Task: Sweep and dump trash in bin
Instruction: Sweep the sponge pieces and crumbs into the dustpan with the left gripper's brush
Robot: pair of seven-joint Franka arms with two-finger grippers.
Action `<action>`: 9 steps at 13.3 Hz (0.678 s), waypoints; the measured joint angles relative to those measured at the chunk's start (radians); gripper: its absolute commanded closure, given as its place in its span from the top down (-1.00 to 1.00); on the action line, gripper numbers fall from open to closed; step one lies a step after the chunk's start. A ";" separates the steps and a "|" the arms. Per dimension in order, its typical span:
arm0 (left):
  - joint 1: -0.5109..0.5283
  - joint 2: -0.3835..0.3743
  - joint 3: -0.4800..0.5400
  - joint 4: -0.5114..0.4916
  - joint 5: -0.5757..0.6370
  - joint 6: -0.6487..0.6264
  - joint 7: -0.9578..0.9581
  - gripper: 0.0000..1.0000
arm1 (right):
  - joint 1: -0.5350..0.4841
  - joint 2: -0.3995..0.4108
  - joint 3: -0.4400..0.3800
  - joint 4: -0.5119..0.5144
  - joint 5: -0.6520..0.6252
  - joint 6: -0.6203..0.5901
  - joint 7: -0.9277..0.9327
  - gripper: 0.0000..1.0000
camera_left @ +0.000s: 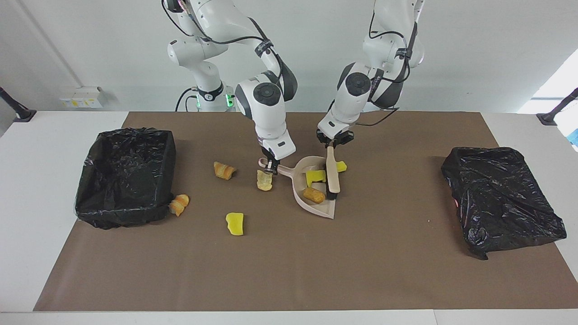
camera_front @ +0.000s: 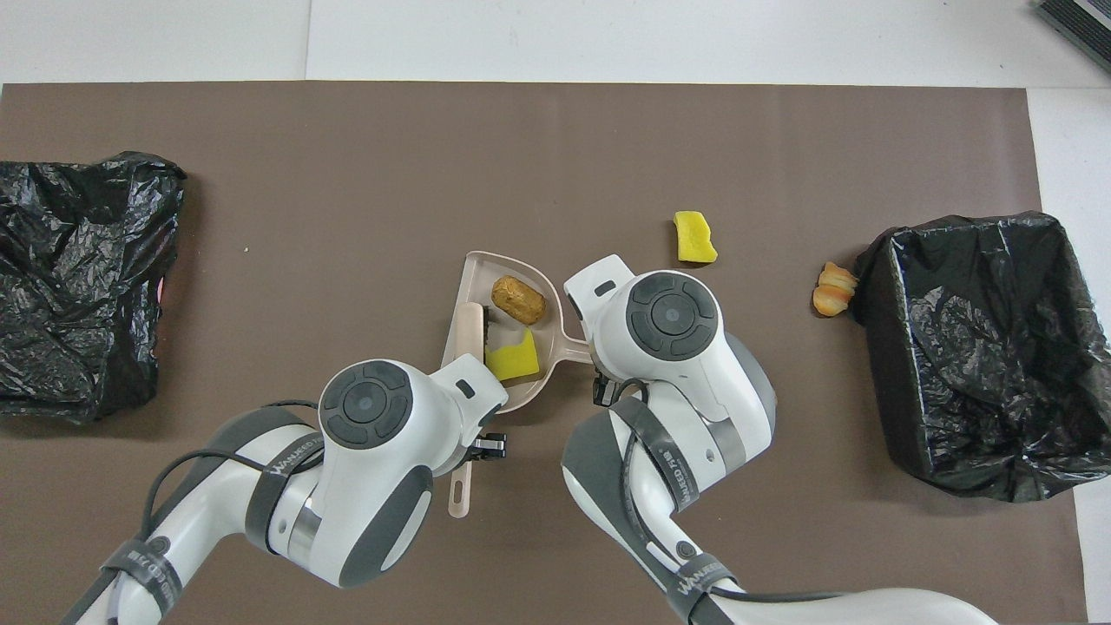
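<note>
Lab — bare white walls, matted table (camera_left: 406, 271)

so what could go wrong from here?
1. The dustpan already holds a yellow chunk and a tan lump near its open lip; tilting it on the way to the bin could spill them.
2. Another yellow chunk sits outside the pan beside the brush that the left tool holds; the next stroke may miss it.
3. A striped lump lies against the bin wall, awkward for the pan in the right tool.
</note>
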State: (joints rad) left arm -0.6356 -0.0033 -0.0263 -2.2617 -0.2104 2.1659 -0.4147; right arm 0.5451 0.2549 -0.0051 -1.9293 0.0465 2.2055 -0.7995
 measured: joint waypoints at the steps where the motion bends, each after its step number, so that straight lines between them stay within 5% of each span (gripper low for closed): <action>1: -0.015 0.000 0.000 0.008 -0.007 -0.004 -0.012 -1.00 | 0.003 0.002 0.000 0.000 0.004 0.003 0.000 -1.00; 5: 0.002 -0.002 0.025 0.056 -0.009 -0.098 -0.022 -1.00 | 0.002 0.003 0.000 0.000 0.007 0.003 0.000 -1.00; 9: 0.150 -0.025 0.042 0.147 -0.009 -0.330 -0.028 -1.00 | 0.002 0.003 0.000 0.000 0.007 0.003 0.000 -1.00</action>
State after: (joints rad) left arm -0.4852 -0.0282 0.0153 -2.1145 -0.2192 1.8361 -0.4431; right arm 0.5475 0.2575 -0.0054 -1.9293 0.0533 2.2087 -0.7995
